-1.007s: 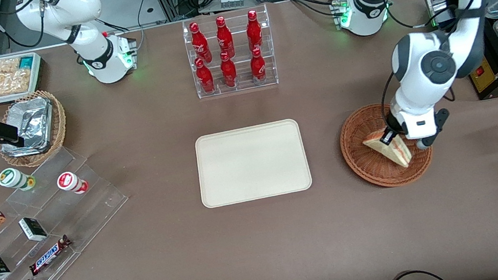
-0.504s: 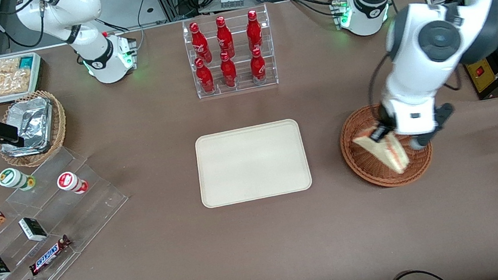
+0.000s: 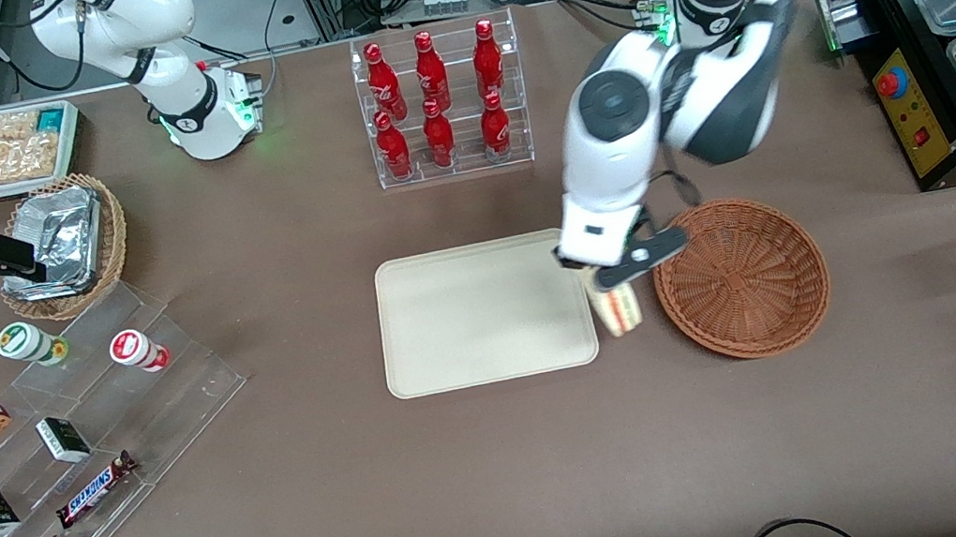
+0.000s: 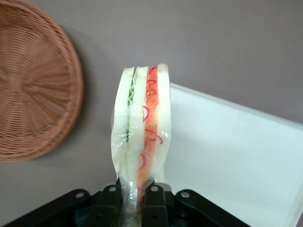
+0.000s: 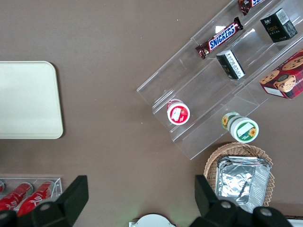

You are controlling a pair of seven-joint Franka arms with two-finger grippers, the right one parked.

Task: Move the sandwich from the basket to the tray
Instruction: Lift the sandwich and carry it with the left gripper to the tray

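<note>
Between tray (image 3: 485, 313) and basket (image 3: 741, 277), your pincer (image 3: 613, 271) hangs.
You see it clamped on the sandwich (image 4: 141, 137), above the bench (image 3: 509, 472).

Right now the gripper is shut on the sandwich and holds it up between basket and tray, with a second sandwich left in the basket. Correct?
One detail is wrong: the basket holds nothing, as the front view shows. The rest stands: the gripper is shut on the sandwich, held up over the gap between the basket and the tray; the left wrist view shows the fingers clamping it.
</note>
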